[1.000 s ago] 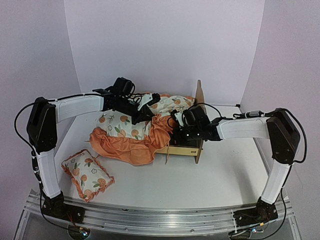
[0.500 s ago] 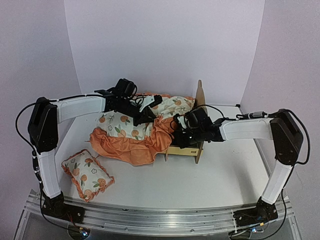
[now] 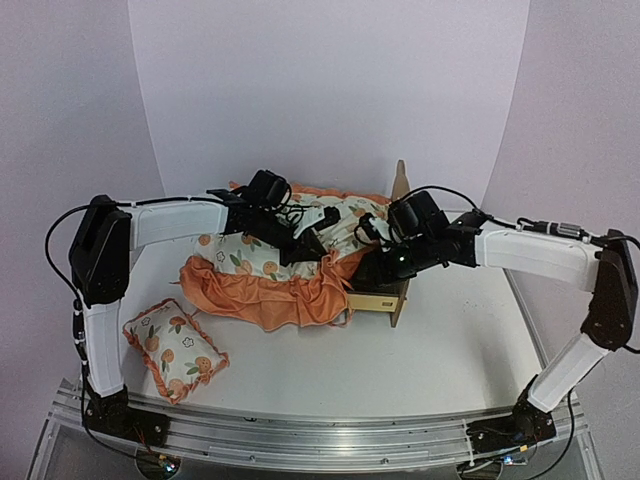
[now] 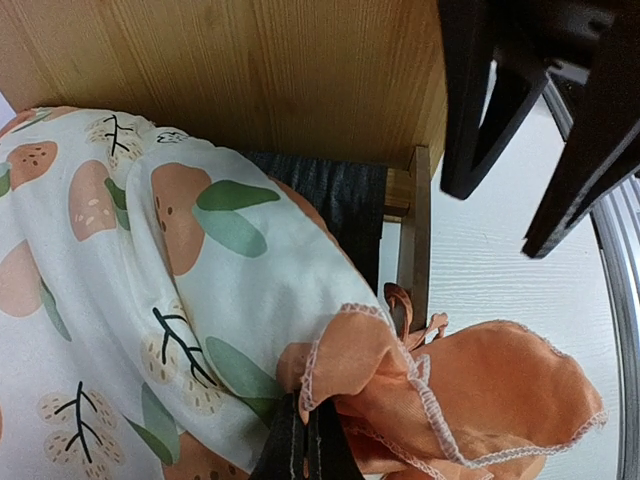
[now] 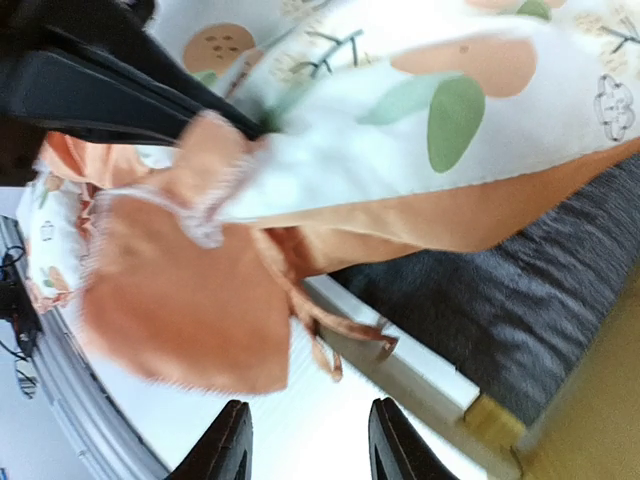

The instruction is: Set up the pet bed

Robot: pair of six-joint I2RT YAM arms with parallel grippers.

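The left gripper (image 4: pixel 305 445), shut tight on the orange ruffle of the mattress cushion (image 4: pixel 150 300), holds it draped half over the pet bed (image 3: pixel 383 300) on the worktop (image 3: pixel 450 345), while the right gripper (image 5: pixel 310 440) hangs parted and empty above the bed's edge; laying the cushion seems under way, and next it needs tugging square inside the bed.

Soft, even light fills the top view, with faint shadows under the cushion (image 3: pixel 250 262) on the white table (image 3: pixel 430 350). The left wrist view is sharp, with the right gripper (image 4: pixel 500 220) a dark silhouette. The right wrist view is blurred, worst on the orange ruffle (image 5: pixel 190 300).
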